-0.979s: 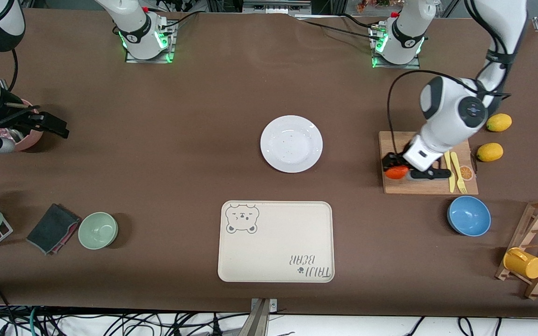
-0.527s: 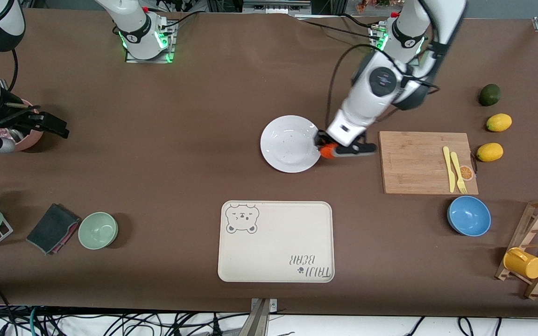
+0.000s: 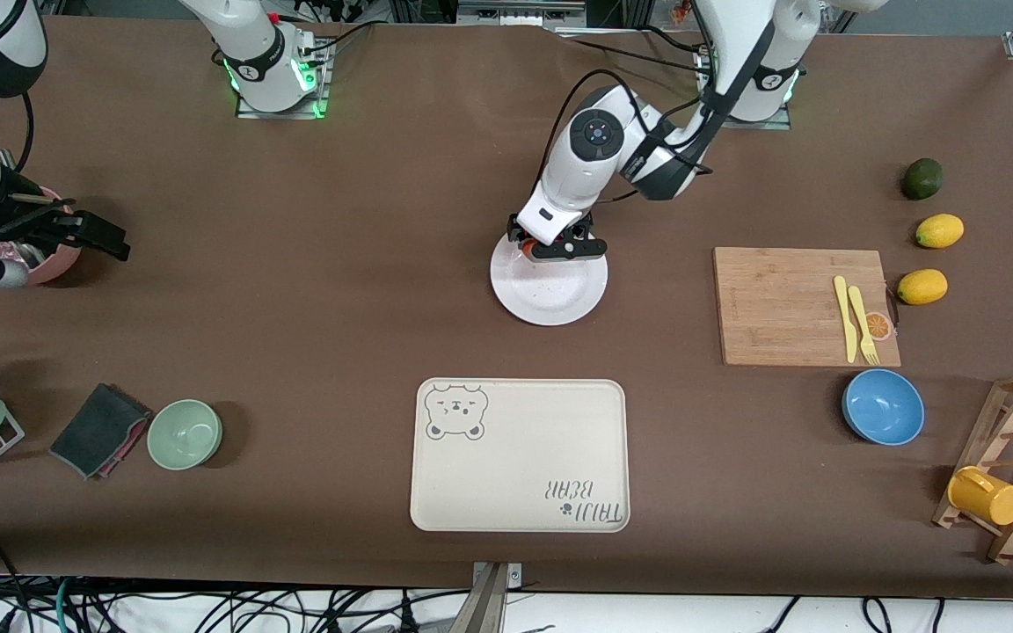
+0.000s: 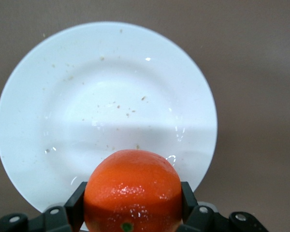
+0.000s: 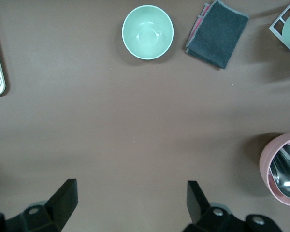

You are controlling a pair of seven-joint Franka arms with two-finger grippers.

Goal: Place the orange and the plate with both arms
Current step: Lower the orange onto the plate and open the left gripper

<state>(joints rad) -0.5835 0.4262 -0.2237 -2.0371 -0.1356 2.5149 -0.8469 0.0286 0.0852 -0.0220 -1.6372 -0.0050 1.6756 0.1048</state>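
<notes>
The white plate [image 3: 550,294] lies in the middle of the table. My left gripper [image 3: 550,248] is shut on the glossy red-orange orange [image 3: 528,249] and holds it over the plate's rim on the robot-base side. In the left wrist view the orange [image 4: 131,191] sits between the two black fingers [image 4: 77,205] of the left gripper [image 4: 131,203], above the plate [image 4: 106,87], which carries a few crumbs. My right gripper [image 3: 106,237] waits open and empty at the right arm's end of the table, over bare table in the right wrist view [image 5: 130,191].
A cream bear-print tray [image 3: 520,454] lies nearer the camera than the plate. A wooden cutting board [image 3: 779,303] with yellow cutlery, two lemons [image 3: 921,287], a blue bowl [image 3: 882,406] and a mug rack stand toward the left arm's end. A green bowl [image 3: 185,433], dark cloth [image 3: 100,429] and pink bowl [image 3: 49,259] are near the right gripper.
My left gripper has carried the orange from the cutting board across to over the plate's rim. The right arm has not moved.
</notes>
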